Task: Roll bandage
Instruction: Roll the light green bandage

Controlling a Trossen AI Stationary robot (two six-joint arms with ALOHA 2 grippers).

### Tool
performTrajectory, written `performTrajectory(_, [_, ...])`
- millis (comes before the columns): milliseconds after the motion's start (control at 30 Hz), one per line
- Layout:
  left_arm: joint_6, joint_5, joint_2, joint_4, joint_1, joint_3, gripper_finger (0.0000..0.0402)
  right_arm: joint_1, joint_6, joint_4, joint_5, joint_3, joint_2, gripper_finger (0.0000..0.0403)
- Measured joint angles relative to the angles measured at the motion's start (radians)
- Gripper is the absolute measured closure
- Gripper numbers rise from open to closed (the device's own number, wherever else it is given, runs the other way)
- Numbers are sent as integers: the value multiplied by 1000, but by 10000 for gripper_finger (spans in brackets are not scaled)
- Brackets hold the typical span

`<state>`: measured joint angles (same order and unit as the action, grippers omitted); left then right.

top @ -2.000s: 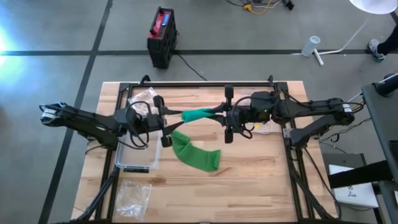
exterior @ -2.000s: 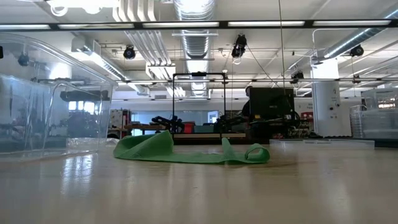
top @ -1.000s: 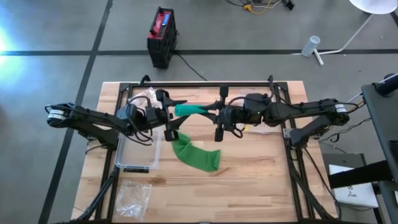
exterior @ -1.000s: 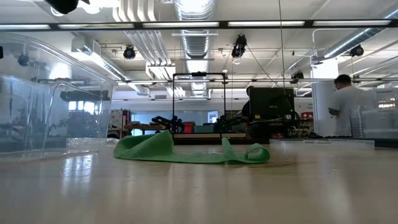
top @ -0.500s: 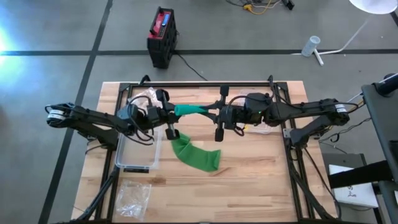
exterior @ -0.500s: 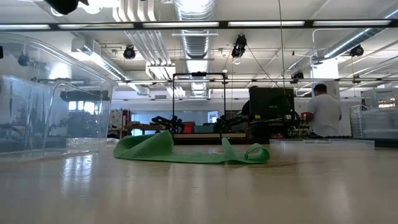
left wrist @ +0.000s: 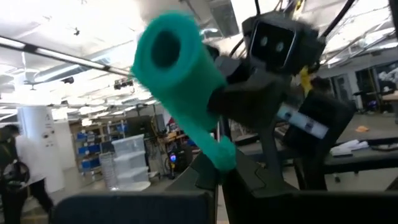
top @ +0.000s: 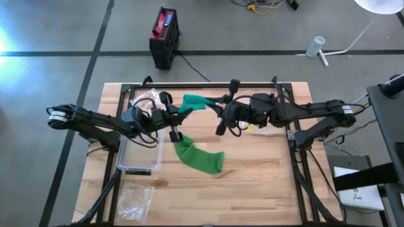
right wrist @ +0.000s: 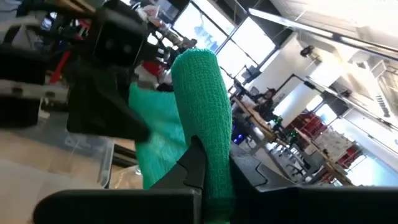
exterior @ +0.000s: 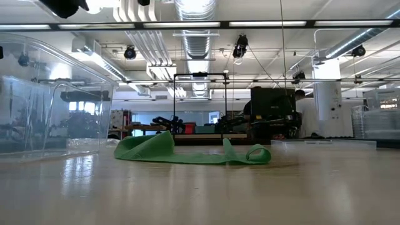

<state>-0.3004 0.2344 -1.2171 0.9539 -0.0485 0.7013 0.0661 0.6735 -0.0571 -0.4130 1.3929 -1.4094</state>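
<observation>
Setting: wooden table (top: pixel 265 183) on a grey workshop floor; the low view looked level across it into a long lit hall with racks and benches behind.
Bandage, rolled part: a short green roll (top: pixel 192 103) was held up in the air over the far middle of the table, between the two arms. In the left wrist view it showed as a hollow tube end-on (left wrist: pixel 180 68); in the right wrist view as a ribbed cylinder (right wrist: pixel 202 106).
Bandage, loose part: a short green flap ran from the roll between the grippers; a separate green cloth lay crumpled on the boards near the table's middle; the low view showed it as a slack heap with a curled end (exterior: pixel 187 152).
Left gripper: its fingers (top: pixel 175 114) were shut on the strip just under the roll, pinching the fabric where it leaves the tube (left wrist: pixel 219 168).
Right gripper: it (top: pixel 222 106) was closed on the roll from the other side, the green cylinder standing up out of its fingertips (right wrist: pixel 208 171).
Other things: clear plastic bin (top: pixel 139 154) on the left side of the table under the left arm, and a crumpled clear bag (top: pixel 134 198) near the front left corner. Neither touched the bandage.
Progress: most of the bandage looked wound. The roll was thin and only a short end was loose, so I judged the task to be well along.
Left to do: wind on the short loose end, turn by turn, keeping it taut so the layers stay even, then set the finished roll down.
</observation>
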Motion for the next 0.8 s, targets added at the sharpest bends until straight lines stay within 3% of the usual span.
performTrajectory(233, [6, -14, -3, 13, 0, 10, 399, -9, -5, -31, -11, -1, -29, 380])
performTrajectory(400, [90, -15, -37, 12, 8, 33, 382, -14, -16, -37, -35, -5, -32, 380])
performTrajectory(567, [261, -16, -74, 12, 24, 71, 343, -14, 50, -30, -40, -12, -32, 380])
performTrajectory(800, [421, -12, -68, 10, 47, 82, 258, -5, 183, -30, -89, -14, -32, 380])
